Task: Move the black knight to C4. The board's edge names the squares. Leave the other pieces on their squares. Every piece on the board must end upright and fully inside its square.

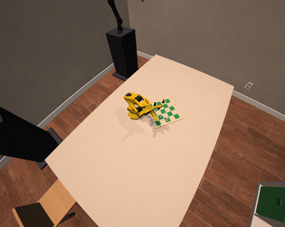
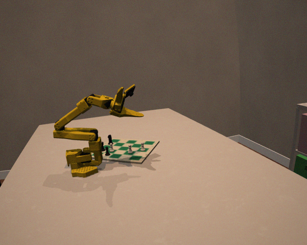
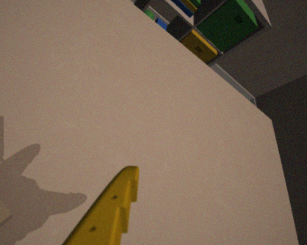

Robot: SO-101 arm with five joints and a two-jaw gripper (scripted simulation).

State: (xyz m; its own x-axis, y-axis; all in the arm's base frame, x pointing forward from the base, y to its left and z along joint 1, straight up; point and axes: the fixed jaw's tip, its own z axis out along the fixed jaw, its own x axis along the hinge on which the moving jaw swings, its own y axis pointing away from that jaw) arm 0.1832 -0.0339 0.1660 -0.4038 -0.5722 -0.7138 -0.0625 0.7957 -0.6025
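Surface: a pale table [image 2: 201,184] in a grey-walled room carries the green-and-cream board [image 2: 134,157].
Black knight: you have three dark pieces at the board's end nearest the arm's base. They are too small to name; the tall one [image 2: 110,139] is my guess.
Direction: it lies below the gripper [image 2: 136,101] and back toward the base.
Gripper: raised well above the board, jaws spread wide, holding nothing.
Wrist view: it shows mostly bare table past the yellow jaw, so tilt down and draw back.
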